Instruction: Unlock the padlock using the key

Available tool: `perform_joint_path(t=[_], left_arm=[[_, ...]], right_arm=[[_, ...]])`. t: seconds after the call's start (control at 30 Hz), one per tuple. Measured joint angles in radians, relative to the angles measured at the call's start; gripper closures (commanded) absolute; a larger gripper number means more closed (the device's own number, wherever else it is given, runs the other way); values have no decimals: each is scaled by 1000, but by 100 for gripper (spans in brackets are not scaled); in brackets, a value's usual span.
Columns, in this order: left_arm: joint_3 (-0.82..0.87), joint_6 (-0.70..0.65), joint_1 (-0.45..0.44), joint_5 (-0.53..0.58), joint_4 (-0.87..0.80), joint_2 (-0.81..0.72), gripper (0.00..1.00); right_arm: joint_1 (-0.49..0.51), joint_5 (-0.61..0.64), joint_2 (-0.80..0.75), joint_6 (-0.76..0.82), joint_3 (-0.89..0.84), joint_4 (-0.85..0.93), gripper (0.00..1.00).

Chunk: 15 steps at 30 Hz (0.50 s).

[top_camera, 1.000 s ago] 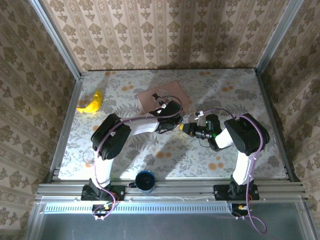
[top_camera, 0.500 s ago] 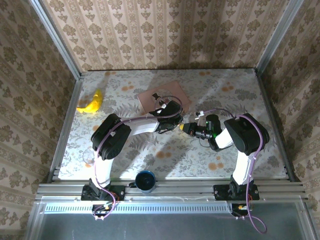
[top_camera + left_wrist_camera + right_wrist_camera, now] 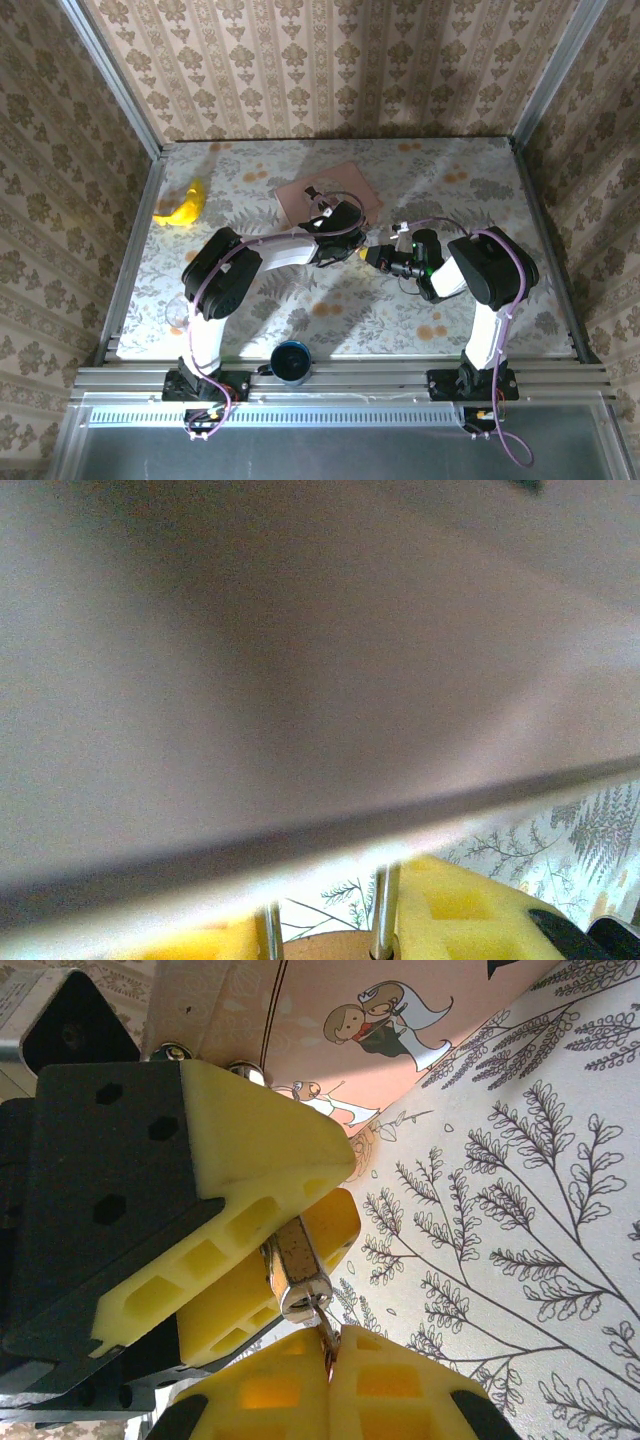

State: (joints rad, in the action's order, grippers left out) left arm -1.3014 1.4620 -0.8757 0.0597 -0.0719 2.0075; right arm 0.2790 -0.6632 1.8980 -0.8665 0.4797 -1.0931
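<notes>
Cartoon bridal couples decorate the pink box (image 3: 490, 1055) near the padlock (image 3: 298, 1262).

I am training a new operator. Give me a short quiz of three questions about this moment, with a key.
1. True or false: the left gripper holds the small brass padlock.
2. The right gripper is: A) open; B) shut on the thin metal key; C) shut on a blue cup.
3. Which fruit lies at the far left of the patterned table?
Key: 1 true; 2 B; 3 the yellow banana.
</notes>
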Motion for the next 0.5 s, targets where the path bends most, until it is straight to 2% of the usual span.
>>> perform_joint_path(t=[0.5], left_arm=[[4,5,0,0,14,0,100]], right_arm=[[-11,-18,27,-8,-4,-53,100]])
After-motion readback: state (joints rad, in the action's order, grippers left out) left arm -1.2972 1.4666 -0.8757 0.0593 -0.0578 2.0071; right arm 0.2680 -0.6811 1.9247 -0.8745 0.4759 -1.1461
